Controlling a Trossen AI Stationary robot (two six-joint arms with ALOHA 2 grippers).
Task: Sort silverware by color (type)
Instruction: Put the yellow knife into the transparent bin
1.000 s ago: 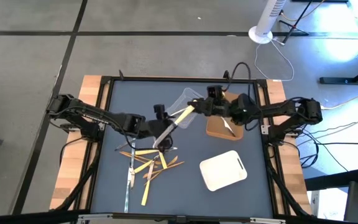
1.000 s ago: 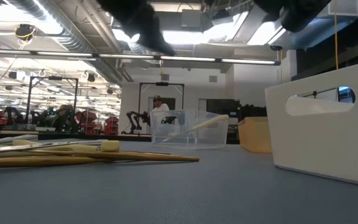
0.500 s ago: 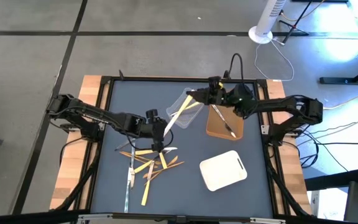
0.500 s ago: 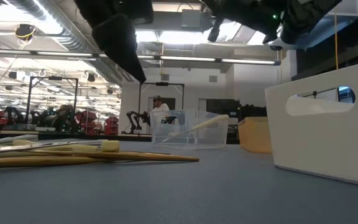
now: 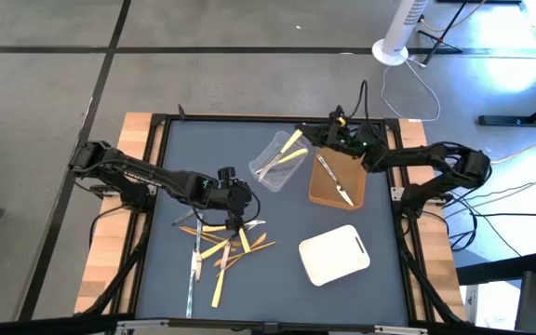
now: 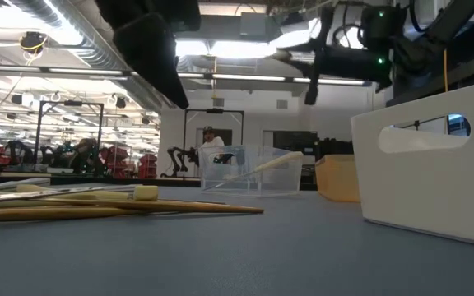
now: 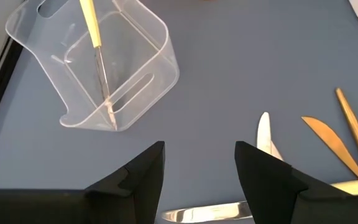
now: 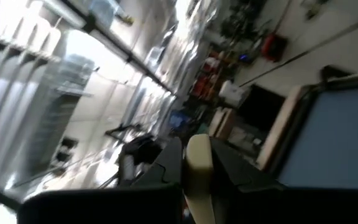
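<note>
The silverware pile (image 5: 221, 244) of pale yellow, silver and orange-brown utensils lies at the table's near left. My left gripper (image 5: 241, 212) hangs open just above its far edge, and a silver piece (image 7: 210, 213) shows under the fingers. A clear tub (image 5: 277, 160) stands mid-table with a pale yellow utensil (image 6: 262, 166) leaning inside. The brown tray (image 5: 354, 177) holds a silver utensil (image 5: 336, 181). My right gripper (image 5: 313, 137) is raised beyond the tub's far right corner, shut on a pale yellow utensil (image 5: 292, 142). My right gripper pinches the pale yellow utensil between its two fingers; one end (image 8: 197, 165) shows between them in the right wrist view. From the fingers the utensil points toward the tub and is lifted clear of the table. How far back it reaches cannot be told.
A white tray (image 5: 335, 254) lies at the near right, beside the brown one. The table's black frame (image 5: 161, 149) runs round the blue-grey mat. There is bare mat between the pile and the white tray. A person stands far off in the room (image 6: 211, 140).
My right gripper has swung from over the tub toward the table's far right, taking the pale yellow utensil with it. My left gripper has tipped further down over the pile and stayed open.
</note>
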